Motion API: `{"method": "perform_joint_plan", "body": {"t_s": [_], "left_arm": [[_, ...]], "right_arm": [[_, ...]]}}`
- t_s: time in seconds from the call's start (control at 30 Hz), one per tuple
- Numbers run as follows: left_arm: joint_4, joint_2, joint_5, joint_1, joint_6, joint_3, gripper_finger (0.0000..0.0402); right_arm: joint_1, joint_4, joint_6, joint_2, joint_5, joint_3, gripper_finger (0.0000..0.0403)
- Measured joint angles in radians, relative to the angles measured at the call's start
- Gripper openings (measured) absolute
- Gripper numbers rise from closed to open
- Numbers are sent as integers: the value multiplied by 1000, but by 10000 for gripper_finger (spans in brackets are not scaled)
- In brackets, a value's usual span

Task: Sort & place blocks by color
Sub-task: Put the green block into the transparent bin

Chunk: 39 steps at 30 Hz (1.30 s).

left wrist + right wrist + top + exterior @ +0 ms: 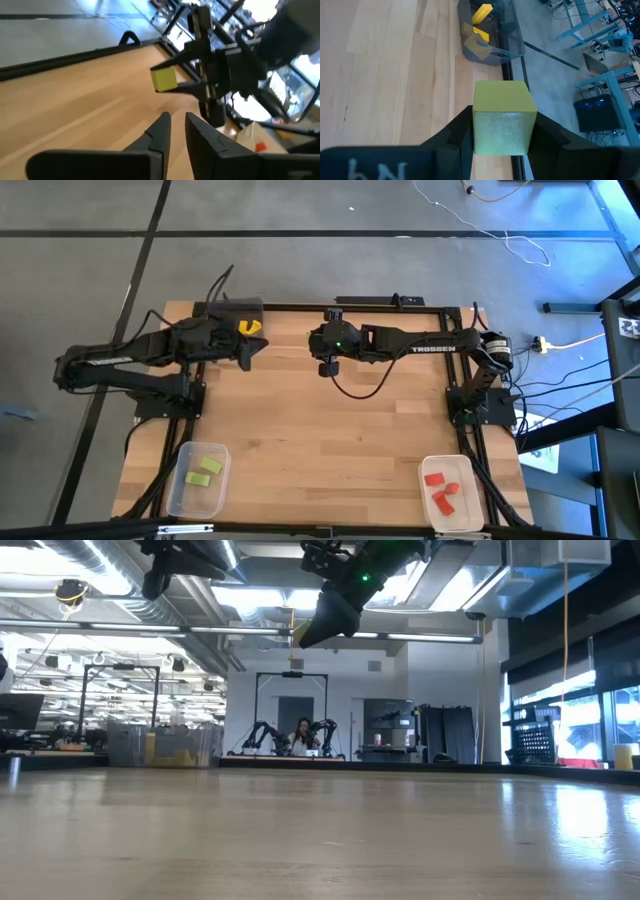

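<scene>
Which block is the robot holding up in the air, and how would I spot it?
Look at the far middle of the wooden table, where the right arm reaches in. Its right hand is raised and squeezes a light green cube between its two dark fingers. It is the only block off the table; the others lie in bins.

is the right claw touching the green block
Touching. In the right wrist view the right claw has both fingers pressed against the sides of the light green block.
</scene>
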Motion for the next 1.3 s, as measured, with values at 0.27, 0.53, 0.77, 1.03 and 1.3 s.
{"method": "perform_joint_plan", "body": {"t_s": [0.27, 0.53, 0.77, 1.03, 1.3], "left_arm": [[-3, 64, 99, 31, 0, 0, 86], [9, 96, 165, 131, -26, 0, 102], [79, 165, 318, 243, -28, 1, 102], [192, 261, 431, 308, -24, 1, 102], [231, 334, 530, 310, 329, 0, 102]], "right_arm": [[0, 0, 0, 0, 0, 0, 130], [0, 0, 0, 0, 0, 0, 130], [0, 0, 0, 0, 0, 0, 130], [1, 9, 0, 0, -45, 0, 130], [1, 14, 4, 0, -136, 0, 130]]}}
